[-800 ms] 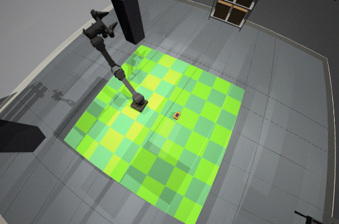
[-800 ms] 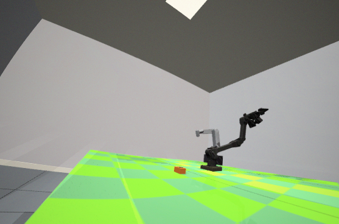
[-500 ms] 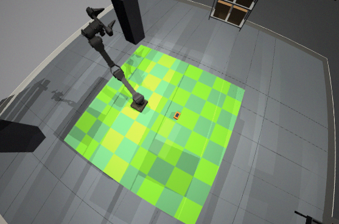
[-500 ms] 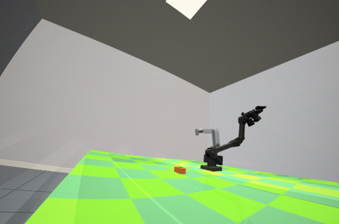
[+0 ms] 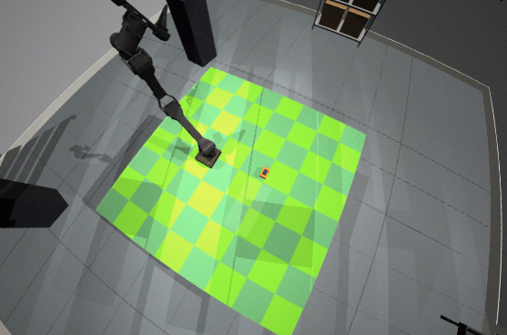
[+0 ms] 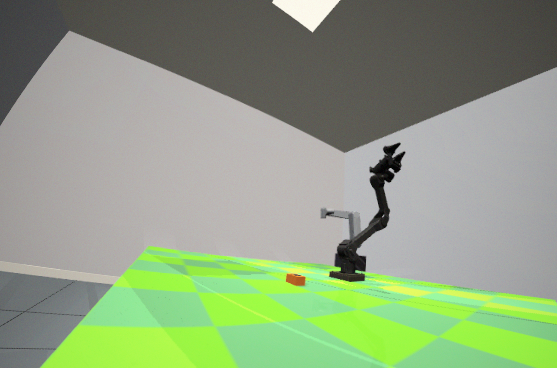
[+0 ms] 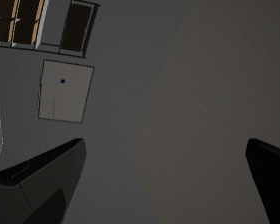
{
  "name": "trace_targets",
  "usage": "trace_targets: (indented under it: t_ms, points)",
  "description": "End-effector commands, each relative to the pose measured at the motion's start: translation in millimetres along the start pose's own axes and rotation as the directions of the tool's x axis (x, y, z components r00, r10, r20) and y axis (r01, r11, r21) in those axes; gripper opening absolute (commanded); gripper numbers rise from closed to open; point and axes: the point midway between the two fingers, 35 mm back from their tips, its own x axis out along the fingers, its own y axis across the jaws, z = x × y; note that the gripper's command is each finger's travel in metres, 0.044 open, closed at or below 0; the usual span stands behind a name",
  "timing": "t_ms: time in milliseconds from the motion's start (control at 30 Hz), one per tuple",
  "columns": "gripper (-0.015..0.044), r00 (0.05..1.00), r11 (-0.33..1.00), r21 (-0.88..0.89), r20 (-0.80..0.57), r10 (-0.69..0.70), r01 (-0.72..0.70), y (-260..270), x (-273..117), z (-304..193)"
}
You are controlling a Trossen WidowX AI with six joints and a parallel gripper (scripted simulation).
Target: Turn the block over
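The arm (image 5: 156,84) (image 6: 383,202) rears up high, its gripper (image 6: 400,151) (image 7: 168,148) tipped upward, fingers spread wide, nothing between them!

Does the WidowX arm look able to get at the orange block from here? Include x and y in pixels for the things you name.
Probably, once it swings down: the gripper (image 6: 400,150) is open but raised, facing away; nothing visibly blocks the block (image 5: 265,172) (image 6: 295,279).
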Motion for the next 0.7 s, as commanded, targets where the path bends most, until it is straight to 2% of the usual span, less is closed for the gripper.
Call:
trace_targets:
  t_ms: [0, 133, 233, 500, 600, 667]
  points:
    - [0.044, 0.996, 0.98, 0.186, -0.072, -0.055, 0.067, -10.2, -1.9, -62.3]
    - [0.044, 0.989, 0.952, 0.286, -0.121, -0.082, 0.113, -13.3, -4.4, -98.1]
    - [0.044, 0.976, 0.898, 0.402, -0.188, -0.111, 0.179, -13.9, -9.4, -144.6]
    - [0.044, 0.91, 0.677, 0.64, -0.4, -0.11, 0.363, 13.9, -26.3, -272.1]
    - [0.044, 0.902, 0.601, 0.69, -0.412, -0.13, 0.402, 20.5, -28.1, -292.9]
    - [0.044, 0.877, 0.53, 0.721, -0.47, -0.099, 0.446, 37.2, -32.4, -323.2]
